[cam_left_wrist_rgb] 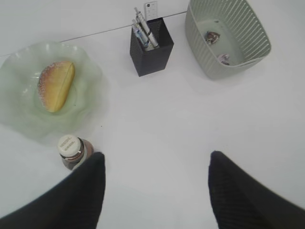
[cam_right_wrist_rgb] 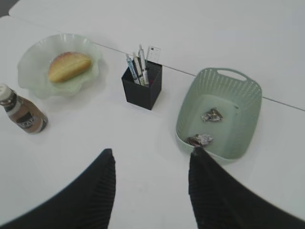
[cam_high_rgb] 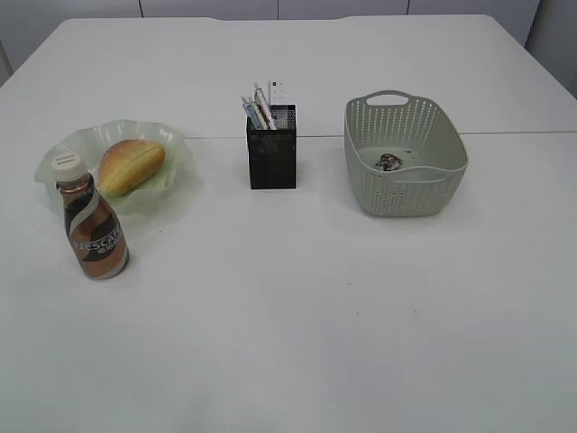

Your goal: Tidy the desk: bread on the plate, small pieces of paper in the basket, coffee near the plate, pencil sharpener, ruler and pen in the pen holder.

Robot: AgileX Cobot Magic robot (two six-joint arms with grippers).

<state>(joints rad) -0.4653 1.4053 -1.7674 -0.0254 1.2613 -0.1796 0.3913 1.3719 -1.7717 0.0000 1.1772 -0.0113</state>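
Here, the desk [cam_high_rgb: 297,307] is seen as a plain white tabletop on which the task's things are laid out in a loose row. At the left, the bread [cam_high_rgb: 132,165] is found lying inside the plate [cam_high_rgb: 63,149], a pale-green dish with a ruffled rim, and the coffee [cam_high_rgb: 94,233] is stood upright just beside the plate's near edge, its white cap on. Near the middle, the pen holder [cam_high_rgb: 271,153] is placed upright, and several pens [cam_high_rgb: 256,112] together with the clear ruler [cam_high_rgb: 279,93] are seen sticking out of its top; a pencil sharpener cannot be made out in it. To the right, well apart from the holder, the basket [cam_high_rgb: 404,194] is set on the table, and small crumpled pieces of paper [cam_right_wrist_rgb: 212,114] are seen lying on its bottom. The left gripper [cam_left_wrist_rgb: 155,191] is shown in its wrist view with its two dark fingers held wide apart above the bare table near the bottle, nothing between them. The right gripper [cam_right_wrist_rgb: 151,186] is likewise shown spread, with only tabletop between its fingers, one fingertip lying in front of the basket's near rim in that view.
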